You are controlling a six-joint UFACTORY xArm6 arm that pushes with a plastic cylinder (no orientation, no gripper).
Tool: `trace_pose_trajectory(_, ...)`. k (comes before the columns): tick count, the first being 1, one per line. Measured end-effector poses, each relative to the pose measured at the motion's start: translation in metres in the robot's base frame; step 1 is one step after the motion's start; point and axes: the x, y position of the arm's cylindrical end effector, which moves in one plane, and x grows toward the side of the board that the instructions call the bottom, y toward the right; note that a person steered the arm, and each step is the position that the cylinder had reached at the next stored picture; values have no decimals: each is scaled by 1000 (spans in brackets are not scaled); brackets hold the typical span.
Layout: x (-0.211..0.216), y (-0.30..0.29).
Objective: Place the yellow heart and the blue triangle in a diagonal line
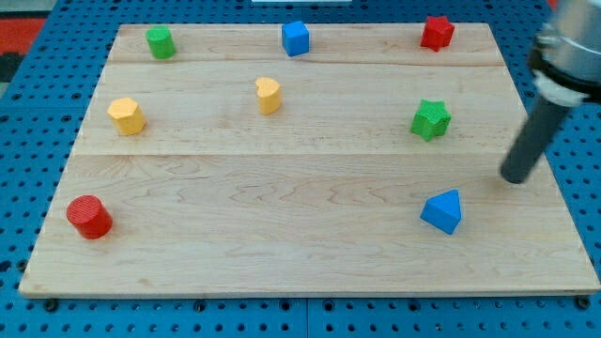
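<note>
My tip (515,176), a bare rod with no end effector jaws to open or close, is hovering just up-right of the blue triangle (442,210), touching nothing, while the yellow heart (269,95) is sitting far up-left on the tabletop (300,253), so gentle, centred pushing is looking wisest.

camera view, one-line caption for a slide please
My tip is moving at the board's right edge, up-right of the blue triangle, far from the yellow heart.
</note>
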Motion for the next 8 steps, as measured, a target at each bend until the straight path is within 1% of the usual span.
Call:
trace_pose_trajectory(1,41,2)
trace_pose_trajectory(2,53,-12)
trace_pose_trajectory(3,42,-93)
trace_pose_trajectory(4,42,-217)
trace_pose_trajectory(5,39,-316)
trace_pose_trajectory(6,34,-381)
trace_pose_trajectory(7,12,-450)
trace_pose_trajectory(8,-18,-456)
